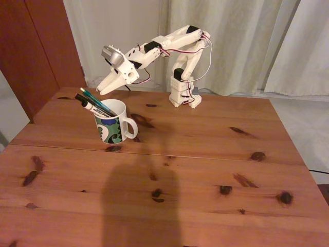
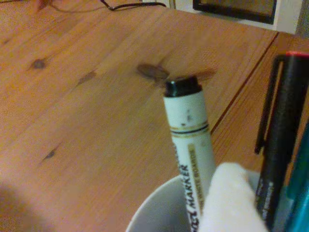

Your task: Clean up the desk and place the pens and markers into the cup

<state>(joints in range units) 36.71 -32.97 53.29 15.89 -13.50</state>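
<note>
Pale curtains hang behind the desk (image 1: pixel 205 170), where the gripper (image 1: pixel 105 89), jaws parted and empty, hovers just above the cup (image 1: pixel 114 127) holding the white marker (image 2: pixel 189 140), black pen (image 2: pixel 282 135) and teal pen (image 1: pixel 92 98), so lifting straight up should avoid knocking them.

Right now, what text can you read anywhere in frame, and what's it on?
"MARKER": large black letters running along the barrel of the white marker in the wrist view; letters before it are hidden by the cup rim.
Small print on the yellowish band above it: too blurred to read.
Black pen: no legible text.
Cup in the fixed view: green, blue and black pattern, no words.
Marker print in the fixed view: too small to read.
</note>
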